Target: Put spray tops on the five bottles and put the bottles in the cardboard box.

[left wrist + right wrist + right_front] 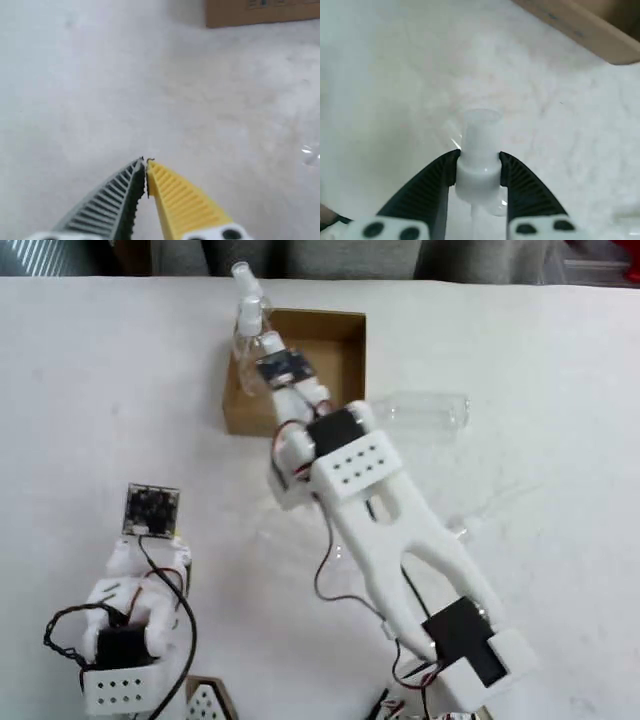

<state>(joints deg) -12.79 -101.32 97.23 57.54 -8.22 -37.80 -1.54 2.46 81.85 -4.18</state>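
Note:
My right gripper is shut on the white spray top of a clear bottle. In the high view it holds that bottle at the left wall of the cardboard box, whose edge lies beyond the fingers in the right wrist view, with white table below. A second spray top shows just past the held one, at the box's far-left corner. Another clear bottle lies on its side to the right of the box. My left gripper is shut on nothing, low over bare table at the front left.
The table is white. Faint clear pieces lie right of the right arm, and one shows at the edge of the left wrist view. The box wall stands far ahead of the left gripper. The right arm crosses the table's middle.

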